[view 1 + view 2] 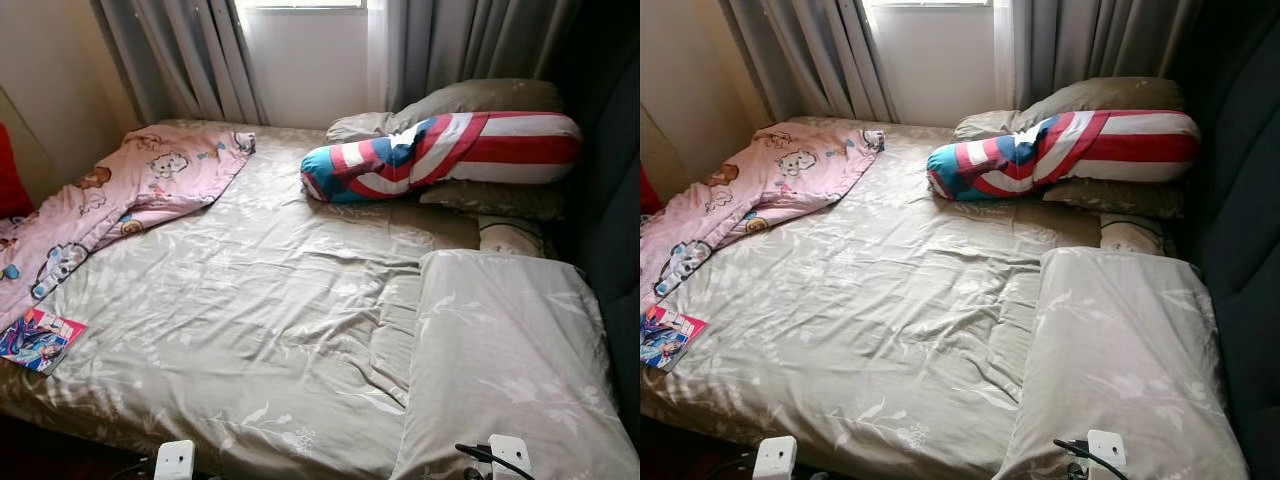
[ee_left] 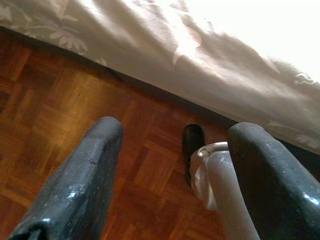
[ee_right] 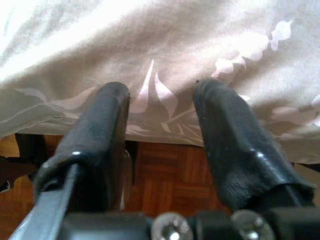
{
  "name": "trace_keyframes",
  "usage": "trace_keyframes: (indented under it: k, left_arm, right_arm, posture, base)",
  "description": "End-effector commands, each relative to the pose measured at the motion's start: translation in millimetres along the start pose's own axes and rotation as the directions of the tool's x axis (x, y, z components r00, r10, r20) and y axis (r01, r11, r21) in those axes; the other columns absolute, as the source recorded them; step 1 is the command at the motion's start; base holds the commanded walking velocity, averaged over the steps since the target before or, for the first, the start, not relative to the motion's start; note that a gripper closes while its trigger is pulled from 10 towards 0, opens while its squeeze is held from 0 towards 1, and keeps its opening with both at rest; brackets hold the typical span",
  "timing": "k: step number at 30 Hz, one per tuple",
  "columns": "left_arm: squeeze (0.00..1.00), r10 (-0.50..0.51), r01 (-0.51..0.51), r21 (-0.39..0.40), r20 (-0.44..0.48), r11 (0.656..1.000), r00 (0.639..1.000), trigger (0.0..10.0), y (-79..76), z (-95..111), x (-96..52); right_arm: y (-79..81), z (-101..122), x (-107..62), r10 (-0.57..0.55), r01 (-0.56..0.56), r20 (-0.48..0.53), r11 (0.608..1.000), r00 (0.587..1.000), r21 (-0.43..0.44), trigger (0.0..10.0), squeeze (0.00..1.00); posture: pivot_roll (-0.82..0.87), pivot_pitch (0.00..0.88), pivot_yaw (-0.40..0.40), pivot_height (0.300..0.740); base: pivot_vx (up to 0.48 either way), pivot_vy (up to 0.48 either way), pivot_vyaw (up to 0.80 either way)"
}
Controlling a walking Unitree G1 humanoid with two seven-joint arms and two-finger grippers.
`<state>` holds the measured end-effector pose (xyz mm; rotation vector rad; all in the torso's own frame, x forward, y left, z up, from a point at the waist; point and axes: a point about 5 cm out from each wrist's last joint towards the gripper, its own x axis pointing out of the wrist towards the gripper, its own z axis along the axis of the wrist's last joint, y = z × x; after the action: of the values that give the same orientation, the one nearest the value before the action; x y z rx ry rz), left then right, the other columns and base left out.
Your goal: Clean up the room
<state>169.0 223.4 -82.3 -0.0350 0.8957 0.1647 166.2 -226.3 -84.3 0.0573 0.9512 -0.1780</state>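
Observation:
A pink cartoon-print blanket [image 1: 110, 200] lies crumpled over the far left of the bed [image 1: 260, 330]. A colourful magazine [image 1: 38, 338] rests at the bed's left front edge. A red, white and blue bolster [image 1: 440, 152] leans on beige pillows [image 1: 480, 98] at the head. A large beige pillow [image 1: 505, 360] lies at the front right. My left gripper [image 2: 176, 131] hangs open over the parquet floor beside the bed's edge. My right gripper [image 3: 162, 90] is open, its fingers close to the overhanging sheet [image 3: 165, 45]. Neither holds anything.
Grey curtains [image 1: 190, 55] and a window [image 1: 305, 60] stand behind the bed. A dark headboard [image 1: 610, 200] runs along the right. Parquet floor [image 2: 60, 100] lies below the bed's edge, with a dark thing [image 2: 192, 142] and a silvery cylinder [image 2: 220, 190] on it.

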Motion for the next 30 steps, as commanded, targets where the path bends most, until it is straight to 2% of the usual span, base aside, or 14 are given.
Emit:
trace_keyframes:
  k: [1,4,6,7,8,26,30]
  left_arm:
    - [0.00,0.010,-0.010,0.001,-0.024,1.000,1.000,10.0,4.5,-3.8,-1.0]
    - [0.00,0.003,-0.003,-0.001,0.009,1.000,1.000,10.0,0.0,3.4,0.8]
    - [0.00,0.001,-0.001,-0.002,0.012,1.000,1.000,10.0,-0.8,4.1,1.0]
    - [0.00,-0.002,0.002,-0.001,0.012,1.000,1.000,10.0,-1.3,4.0,1.1]
    - [0.00,-0.005,0.005,0.001,0.013,1.000,1.000,10.0,-1.7,4.2,1.1]
    - [0.00,-0.011,0.011,0.014,0.001,1.000,1.000,10.0,-0.6,5.4,1.7]
    - [0.00,-0.013,0.013,0.020,0.000,1.000,1.000,10.0,-0.7,6.3,1.9]
  right_arm:
    - [-0.1,2.3,0.4,0.003,-0.003,0.005,1.000,1.000,-0.002,10.0,1.00]
    - [0.7,1.3,0.3,0.004,-0.004,0.001,1.000,1.000,-0.013,10.0,1.00]
    - [0.9,1.1,0.3,0.004,-0.004,-0.001,1.000,1.000,-0.016,10.0,0.96]
    - [1.2,0.8,0.4,0.005,-0.005,-0.004,1.000,1.000,-0.018,10.0,0.56]
    - [1.5,0.8,0.4,0.006,-0.006,-0.005,1.000,1.000,-0.021,10.0,0.00]
    - [3.4,-0.9,0.2,0.028,-0.028,-0.011,0.999,1.000,-0.025,10.0,0.00]
    - [3.7,-0.7,0.3,0.029,-0.030,-0.010,0.999,1.000,-0.019,10.0,0.00]
  posture:
    - [-0.10,0.000,0.028,0.740]
    - [-0.10,0.000,0.025,0.740]
    - [-0.10,0.000,0.025,0.740]
    - [-0.10,0.000,0.025,0.740]
    - [-0.10,0.000,0.025,0.740]
    - [-0.09,0.000,0.030,0.740]
    - [-0.09,0.000,0.031,0.740]
  base:
    - [0.000,0.000,0.00]
    - [0.000,0.000,0.00]
    - [0.000,0.000,0.00]
    - [0.000,0.000,0.00]
    - [0.000,0.000,0.00]
    - [0.000,0.000,0.00]
    - [0.000,0.411,0.00]
